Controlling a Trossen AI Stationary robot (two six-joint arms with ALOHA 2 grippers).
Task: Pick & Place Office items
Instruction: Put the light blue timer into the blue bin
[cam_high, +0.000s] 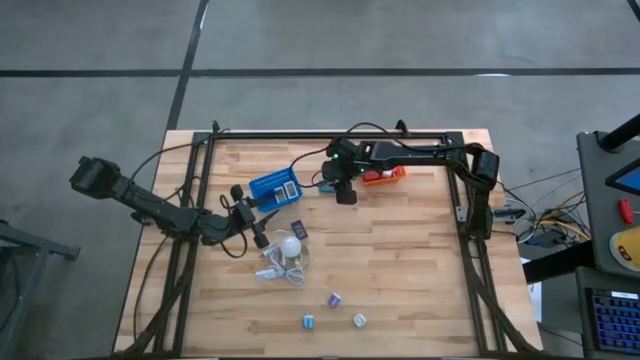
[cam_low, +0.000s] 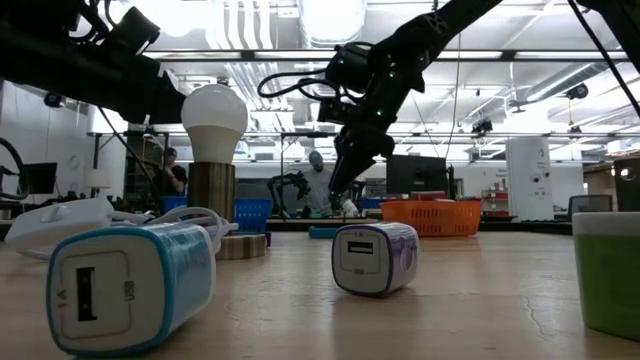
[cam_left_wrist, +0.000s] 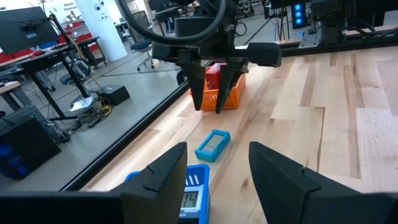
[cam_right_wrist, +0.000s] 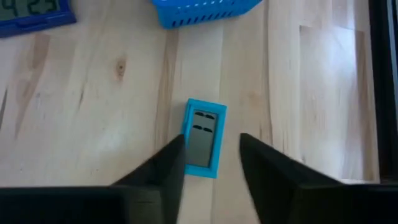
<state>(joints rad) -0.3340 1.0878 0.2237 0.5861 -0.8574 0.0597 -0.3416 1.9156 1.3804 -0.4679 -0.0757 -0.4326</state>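
A flat blue rectangle with a grey label (cam_right_wrist: 202, 138) lies on the table between the blue mesh basket (cam_high: 275, 187) and the orange mesh basket (cam_high: 385, 175). It also shows in the left wrist view (cam_left_wrist: 212, 144). My right gripper (cam_right_wrist: 211, 158) hangs open just above it, pointing down, one finger on either side and clear of it; it shows in the high view (cam_high: 345, 193). My left gripper (cam_left_wrist: 217, 171) is open and empty near the white bulb (cam_high: 290, 246), as the high view shows (cam_high: 260, 236). Three small cubes (cam_high: 334, 299) lie near the front edge.
The bulb's white cord (cam_high: 272, 268) lies coiled beside it, with a dark flat piece (cam_high: 298, 230) next to it. A blue piece with a digit display (cam_right_wrist: 31, 12) lies by the blue basket. Bare wood (cam_high: 420, 270) stretches across the table's right half.
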